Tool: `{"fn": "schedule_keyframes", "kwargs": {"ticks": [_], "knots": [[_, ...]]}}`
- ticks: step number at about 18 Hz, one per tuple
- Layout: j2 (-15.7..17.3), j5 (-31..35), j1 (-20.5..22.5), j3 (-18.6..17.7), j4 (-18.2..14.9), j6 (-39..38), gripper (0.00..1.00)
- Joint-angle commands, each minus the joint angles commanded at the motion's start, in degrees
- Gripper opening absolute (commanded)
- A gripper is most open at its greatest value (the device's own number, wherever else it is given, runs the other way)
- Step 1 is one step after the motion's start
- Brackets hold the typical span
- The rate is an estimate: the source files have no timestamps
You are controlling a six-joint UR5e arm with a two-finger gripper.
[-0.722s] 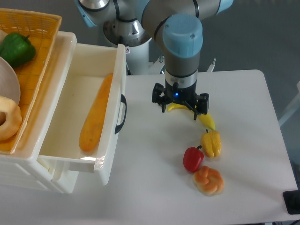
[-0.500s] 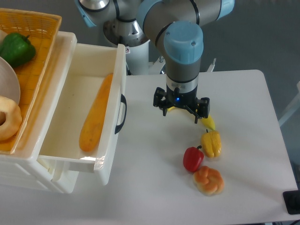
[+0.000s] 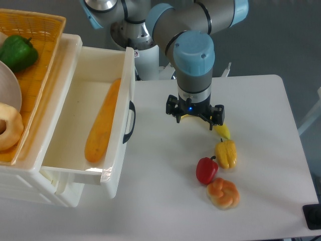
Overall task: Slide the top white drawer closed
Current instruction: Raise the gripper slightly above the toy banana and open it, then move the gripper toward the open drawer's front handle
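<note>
The claw (image 3: 194,114) is being held over the white table (image 3: 261,110), pointing straight down, seen from above so that its fingers are seen on either side of the wrist; it is spread wide open, and nothing is seen to be gripped by it. A yellow banana (image 3: 222,130) is being partly covered by it, though whether the two are touching cannot be judged. The top white drawer (image 3: 75,125) is being shown pulled well out of the white cabinet (image 3: 30,188) at the left of the table, apart from the claw. It is seen as a wide, shallow white tray with a black curved handle (image 3: 129,122) fixed on its front panel, and a long orange vegetable (image 3: 103,120) is being carried inside it, lying along its floor. The front panel and its handle are being turned toward the right, toward the claw, and the long axis of the drawer is running roughly from the top of the view toward the bottom, slightly slanted. A yellow-orange woven basket (image 3: 37,55) is being carried on top of the cabinet, with a green pepper (image 3: 18,51) in it. A yellow pepper (image 3: 226,153), a red pepper (image 3: 206,170) and a bread roll (image 3: 223,193) are lying near the claw.
</note>
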Motion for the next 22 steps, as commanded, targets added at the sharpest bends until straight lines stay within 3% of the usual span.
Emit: {"fn": "schedule_keyframes", "kwargs": {"ticks": [7, 12, 22], "knots": [[-0.35, -0.7, 0.18, -0.7, 1.58, -2.99, 1.0], [-2.37, -0.79, 0.17, 0.09, 1.49, -4.83, 1.0], [-6.15, -9.4, -0.7, -0.62, 1.76, -9.14, 1.0]]}}
